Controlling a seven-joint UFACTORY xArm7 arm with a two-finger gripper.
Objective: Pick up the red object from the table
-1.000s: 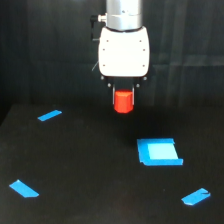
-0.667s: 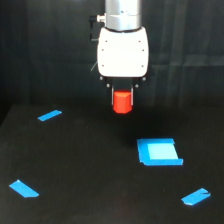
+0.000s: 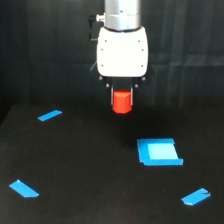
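Note:
The red object is a small red-orange stubby block. It hangs between the dark fingers of my gripper, below the white gripper body. The gripper is shut on it and holds it clear above the black table, over the far middle part. The fingers are mostly hidden by the white body and the block.
A flat blue square patch lies on the table toward the exterior view's right, nearer the camera than the gripper. Blue tape strips lie at the left, lower left and lower right.
The gripper with the red object has stayed almost in place, perhaps risen very slightly. Nothing on the table has moved.

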